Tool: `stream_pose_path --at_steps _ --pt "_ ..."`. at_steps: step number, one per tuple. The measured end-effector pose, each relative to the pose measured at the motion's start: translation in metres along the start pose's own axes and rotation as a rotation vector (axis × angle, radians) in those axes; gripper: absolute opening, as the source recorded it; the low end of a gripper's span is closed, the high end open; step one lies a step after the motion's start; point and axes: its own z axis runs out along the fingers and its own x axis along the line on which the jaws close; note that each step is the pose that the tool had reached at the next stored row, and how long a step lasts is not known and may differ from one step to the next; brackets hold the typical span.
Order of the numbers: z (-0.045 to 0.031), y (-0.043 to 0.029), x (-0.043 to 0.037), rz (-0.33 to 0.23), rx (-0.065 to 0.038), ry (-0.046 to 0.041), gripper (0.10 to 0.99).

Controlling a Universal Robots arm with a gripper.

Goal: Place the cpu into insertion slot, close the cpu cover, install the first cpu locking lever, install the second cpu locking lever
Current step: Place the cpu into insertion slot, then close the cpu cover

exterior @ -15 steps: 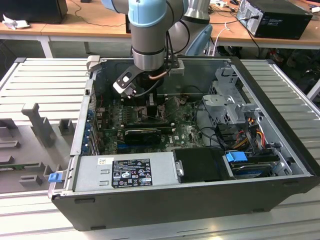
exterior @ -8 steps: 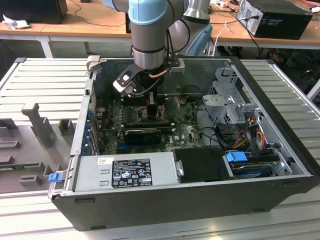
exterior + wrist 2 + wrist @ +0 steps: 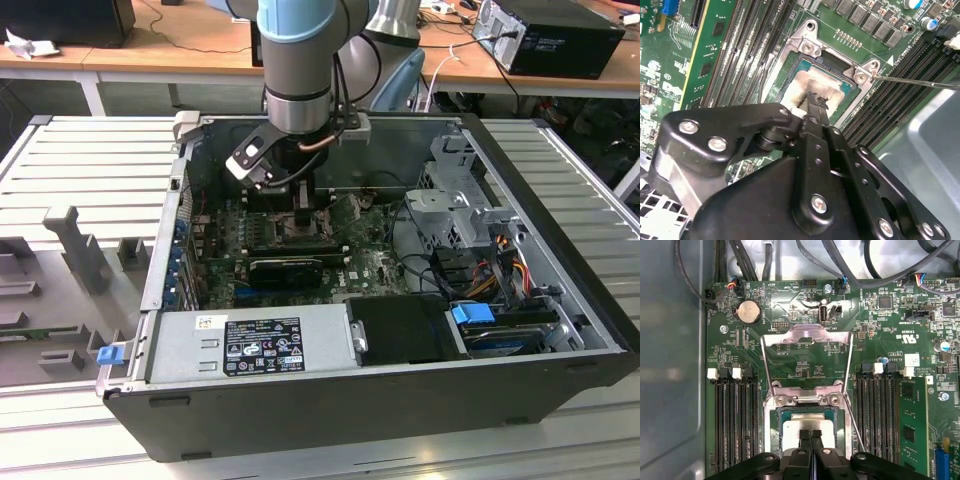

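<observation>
Claw (image 3: 810, 432) sits upper middle of the exterior view, down in the case (image 3: 400, 410), fingers pinched narrow, nothing between them, tips right over the cpu (image 3: 792, 432). It lies flat in the insertion slot (image 3: 776, 432), tan-grey face smudged, green edge showing all round. The cpu cover (image 3: 807, 333) stands flipped open. My read: seat it square, press lightly, no sideways shove.
</observation>
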Motion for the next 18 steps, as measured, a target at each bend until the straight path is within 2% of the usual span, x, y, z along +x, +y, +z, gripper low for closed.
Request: stream_pose_path --at_steps 8,13,14,18 --pt "-0.0034 0.0002 0.0001 0.003 0.000 -0.0054 0.106" --pt "-0.0111 0.0007 0.0001 0.004 0.000 -0.0160 0.106" --pt "-0.0111 0.0008 0.0001 0.005 -0.001 -0.0161 0.106" --pt "-0.0105 0.0092 0.0000 0.007 0.000 -0.0164 0.106"
